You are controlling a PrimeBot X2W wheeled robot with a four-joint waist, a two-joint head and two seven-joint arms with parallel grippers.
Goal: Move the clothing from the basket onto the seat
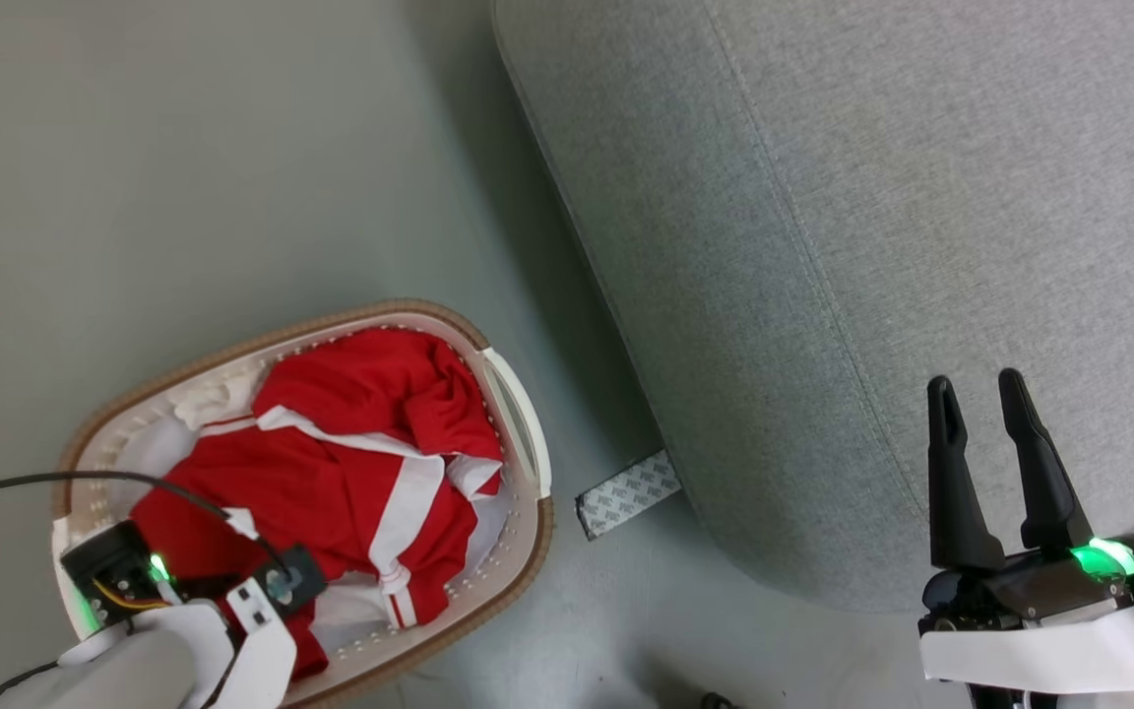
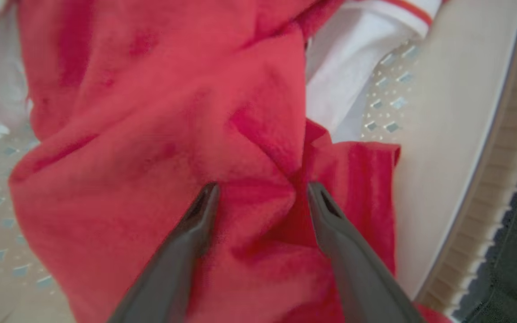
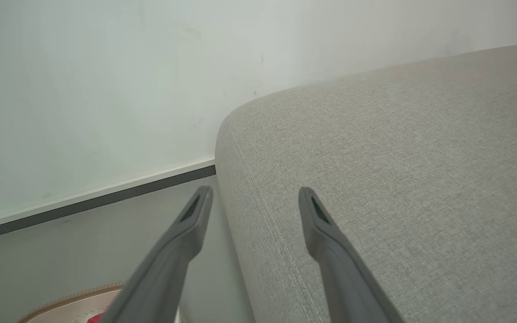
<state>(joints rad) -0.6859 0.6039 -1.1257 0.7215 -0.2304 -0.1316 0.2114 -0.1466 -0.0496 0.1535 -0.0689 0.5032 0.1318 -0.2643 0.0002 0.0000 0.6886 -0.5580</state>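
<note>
Red fabric clothing (image 1: 350, 463) lies heaped in the white basket (image 1: 526, 433) on the floor, beside the grey sofa seat (image 1: 872, 197). It looks soft, light and limp, so it is best pinched at a raised fold. The left gripper (image 2: 260, 190) is spread wide, its tips moving above the cloth over such a fold, not yet closed. The right gripper (image 1: 976, 386) hangs part-open and empty over the sofa.

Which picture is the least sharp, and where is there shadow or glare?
Left wrist view: softest; the bright red fabric clothing and the left gripper's dark fingers are blurred. Head view: sharp, with a soft shadow on the floor beside the large grey woven sofa and a glaring green light on the right gripper. Right wrist view: even light, sofa weave clear.
</note>
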